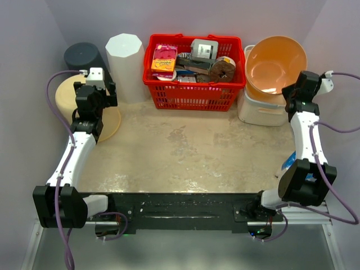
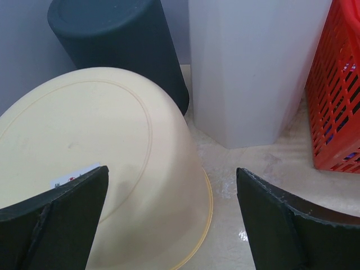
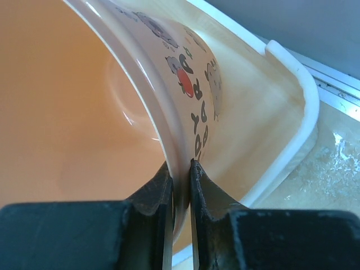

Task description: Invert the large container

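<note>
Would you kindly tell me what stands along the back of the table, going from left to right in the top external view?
Dark grey round plastic bin → tall white faceted plastic bin → red plastic mesh basket → orange plastic basin.

bowl [image 1: 275, 62]: orange, black-red letter print outside | tub [image 1: 261, 115]: white | basket [image 1: 191, 98]: red | basin [image 2: 84, 129]: cream | bucket [image 1: 83, 55]: dark grey

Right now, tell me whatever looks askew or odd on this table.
The orange basin leans tilted inside the white tub at the back right, not seated level. The right gripper pinches its rim. Nothing looks spilled or broken.
</note>
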Controlling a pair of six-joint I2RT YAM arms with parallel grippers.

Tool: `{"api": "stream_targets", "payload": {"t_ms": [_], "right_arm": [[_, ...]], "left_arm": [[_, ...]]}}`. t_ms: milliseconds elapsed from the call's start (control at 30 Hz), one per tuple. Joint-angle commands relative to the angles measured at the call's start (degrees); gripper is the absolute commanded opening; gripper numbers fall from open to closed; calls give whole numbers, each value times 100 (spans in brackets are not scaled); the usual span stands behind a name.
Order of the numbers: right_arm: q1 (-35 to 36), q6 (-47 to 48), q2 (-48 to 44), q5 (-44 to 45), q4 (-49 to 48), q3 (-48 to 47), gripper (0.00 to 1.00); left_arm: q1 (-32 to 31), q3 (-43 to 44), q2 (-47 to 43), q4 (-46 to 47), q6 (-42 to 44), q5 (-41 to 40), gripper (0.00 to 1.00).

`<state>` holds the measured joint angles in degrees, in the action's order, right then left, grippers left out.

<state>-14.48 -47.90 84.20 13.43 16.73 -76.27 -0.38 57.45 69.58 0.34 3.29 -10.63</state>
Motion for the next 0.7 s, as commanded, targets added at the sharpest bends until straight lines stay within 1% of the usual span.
{"api": "stream_targets", "payload": {"t_ms": [0, 133, 300, 433, 533, 667], "right_arm": [[138, 35, -825, -359, -1031, 182, 0], [147, 166, -1133, -368, -1111, 227, 0], [138, 369, -1555, -684, -1014, 200, 0], [147, 518, -2108, -824, -830, 174, 0], [147, 667, -2320, -1114, -646, 86, 0], [147, 958, -2549, -1369, -311, -159, 0]], "left_arm": [[38, 20, -155, 283, -171, 88, 99], [38, 20, -155, 274, -171, 149, 99], [38, 29, -191, 230, -197, 167, 100], [38, 152, -261, 80, -285, 456, 99], [38, 196, -226, 54, -294, 711, 100], [38, 205, -252, 19, -285, 765, 100]]}}
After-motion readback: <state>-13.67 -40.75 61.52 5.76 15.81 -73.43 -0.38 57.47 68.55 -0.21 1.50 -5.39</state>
